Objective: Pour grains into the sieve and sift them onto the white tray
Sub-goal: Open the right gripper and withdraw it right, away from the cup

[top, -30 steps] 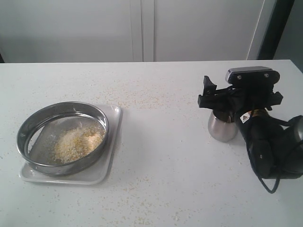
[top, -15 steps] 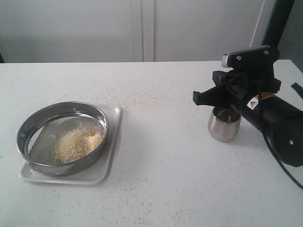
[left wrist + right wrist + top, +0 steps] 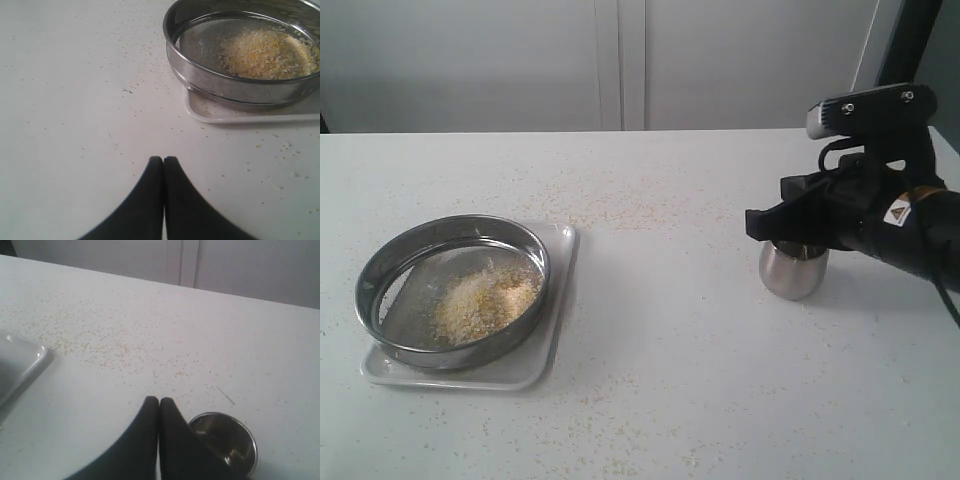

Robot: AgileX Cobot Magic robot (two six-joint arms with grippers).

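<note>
The round steel sieve [image 3: 452, 290] rests on the white tray [image 3: 546, 352] at the table's left, and a heap of pale and yellow-tan grains [image 3: 485, 302] lies on its mesh. From the left wrist view the sieve [image 3: 235, 85], grains [image 3: 267, 52] and tray [image 3: 250, 116] lie beyond my left gripper [image 3: 163, 160], which is shut, holds nothing and stays apart from them. My right gripper [image 3: 752, 222] hangs shut and empty just above the small steel cup [image 3: 792, 268], which stands upright on the table. The cup [image 3: 225, 440] sits beside the right gripper [image 3: 159, 401] and looks empty.
Stray grains speckle the tabletop [image 3: 650, 330], thickest behind the tray and near the front edge. A pale wall with a cabinet seam runs behind the table. The tray's corner [image 3: 22, 362] shows at the edge of the right wrist view.
My right gripper has closed, empty, and is still above the cup. The sieve, tray and grains have not moved.
</note>
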